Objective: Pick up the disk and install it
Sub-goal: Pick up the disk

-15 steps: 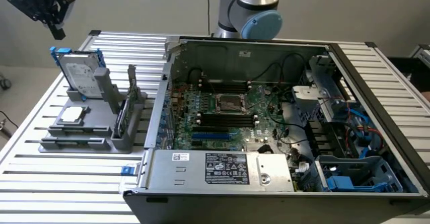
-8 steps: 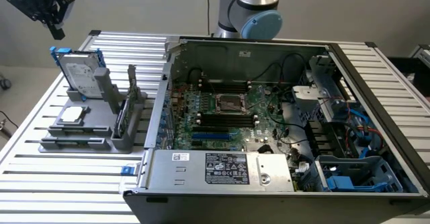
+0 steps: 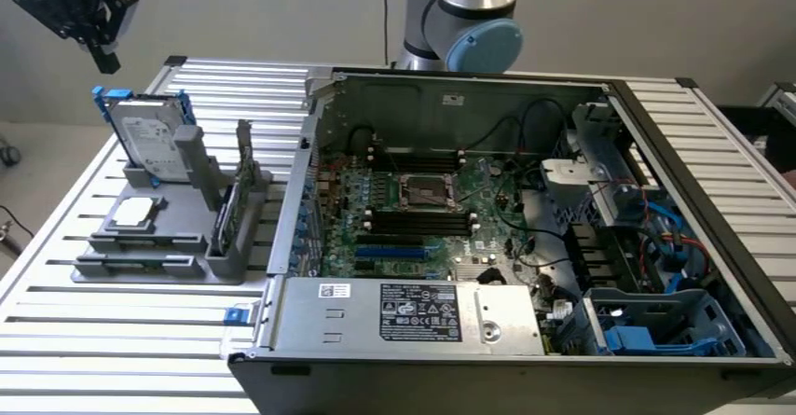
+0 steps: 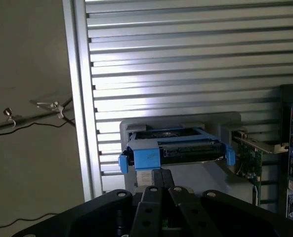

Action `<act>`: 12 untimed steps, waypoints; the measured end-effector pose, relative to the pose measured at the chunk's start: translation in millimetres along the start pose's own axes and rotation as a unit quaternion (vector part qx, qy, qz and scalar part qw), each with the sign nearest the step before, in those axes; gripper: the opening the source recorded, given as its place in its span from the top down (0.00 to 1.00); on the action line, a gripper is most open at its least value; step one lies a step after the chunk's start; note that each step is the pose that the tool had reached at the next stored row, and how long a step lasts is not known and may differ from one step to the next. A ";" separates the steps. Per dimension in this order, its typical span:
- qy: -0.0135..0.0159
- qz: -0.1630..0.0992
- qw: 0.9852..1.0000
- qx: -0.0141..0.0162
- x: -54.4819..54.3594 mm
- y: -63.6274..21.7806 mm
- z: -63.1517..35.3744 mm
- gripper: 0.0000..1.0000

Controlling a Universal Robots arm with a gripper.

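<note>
The disk point(image 3: 149, 140), a silver-grey drive with a white label in a blue carrier, stands on edge in a grey holder point(image 3: 149, 247) on the slatted table at the exterior view's left. My gripper point(image 3: 106, 59) hangs in the air above it, well clear of its upper edge, shut with nothing in it. In the wrist view the disk point(image 4: 176, 150) is seen edge-on beyond my gripper point(image 4: 162, 178), whose two black fingertips are pressed together.
An open computer case point(image 3: 523, 228) with its motherboard exposed takes up the table's middle and right. A blue drive bay point(image 3: 659, 326) sits in its near right corner. The holder also carries a green circuit card point(image 3: 237, 186) on edge and a small silver chip point(image 3: 134, 212).
</note>
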State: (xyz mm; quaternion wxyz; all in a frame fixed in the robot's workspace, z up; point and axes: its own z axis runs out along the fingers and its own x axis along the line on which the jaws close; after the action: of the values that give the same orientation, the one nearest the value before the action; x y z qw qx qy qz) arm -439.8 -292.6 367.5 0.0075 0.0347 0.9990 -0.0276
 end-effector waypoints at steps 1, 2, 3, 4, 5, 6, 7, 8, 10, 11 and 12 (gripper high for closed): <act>0.000 0.000 1.000 0.000 -0.1 0.0 0.0 0.89; 0.000 -0.002 1.000 0.000 -0.1 0.0 0.0 0.89; 0.000 -0.009 1.000 0.000 -0.1 0.1 0.0 0.89; -0.001 -0.016 1.000 -0.001 -0.2 0.1 0.0 0.89; -0.001 -0.024 1.000 -0.001 -0.2 0.1 0.0 0.89; -0.001 -0.031 1.000 -0.001 -0.2 0.1 0.0 0.89; -0.001 -0.039 0.999 -0.002 -0.1 0.2 0.0 0.89; -0.001 -0.047 0.999 -0.002 -0.1 0.2 0.0 0.89; -0.002 -0.062 0.998 -0.003 -0.1 0.2 -0.1 0.89; -0.002 -0.068 0.998 -0.004 -0.1 0.2 0.0 0.89; -0.002 -0.075 0.997 -0.006 -0.1 0.2 -0.1 0.89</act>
State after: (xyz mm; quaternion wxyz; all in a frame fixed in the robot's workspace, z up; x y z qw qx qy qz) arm -439.7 -292.4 367.6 0.0074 -0.0406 0.9989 -0.0222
